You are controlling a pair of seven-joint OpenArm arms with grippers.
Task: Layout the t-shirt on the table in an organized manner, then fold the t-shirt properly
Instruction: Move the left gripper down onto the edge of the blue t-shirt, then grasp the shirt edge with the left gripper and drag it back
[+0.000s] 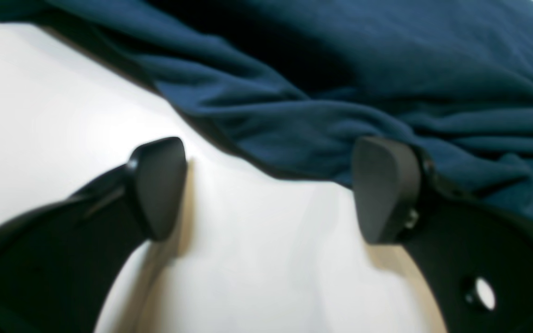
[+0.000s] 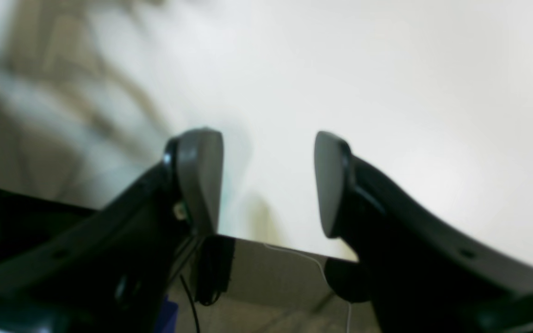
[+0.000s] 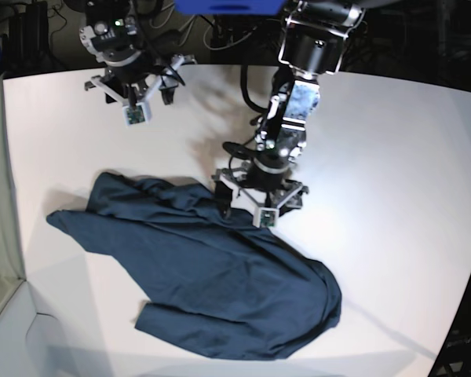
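While the t-shirt [image 3: 212,275] is spread out in a crumpled, wrinkled heap on the table [image 3: 392,173], nothing is held by either arm. The dark blue cloth is seen lying across the near and middle part of the white top, with one end reaching toward the left side of the base view and a rounded end toward the near right. The left gripper [image 3: 247,206] is lowered right at the far edge of the cloth. Its two fingers [image 1: 160,185] are spread wide apart, and no cloth is caught between them. In the left wrist view, one finger is seen over bare white table, and the other is right at the folded edge of the cloth; whether it is touching cannot be told. The right gripper [image 3: 133,98] is kept well away from the shirt, near the far side of the table. Its fingers [image 2: 199,175] are also held apart, and only white table is seen between them.
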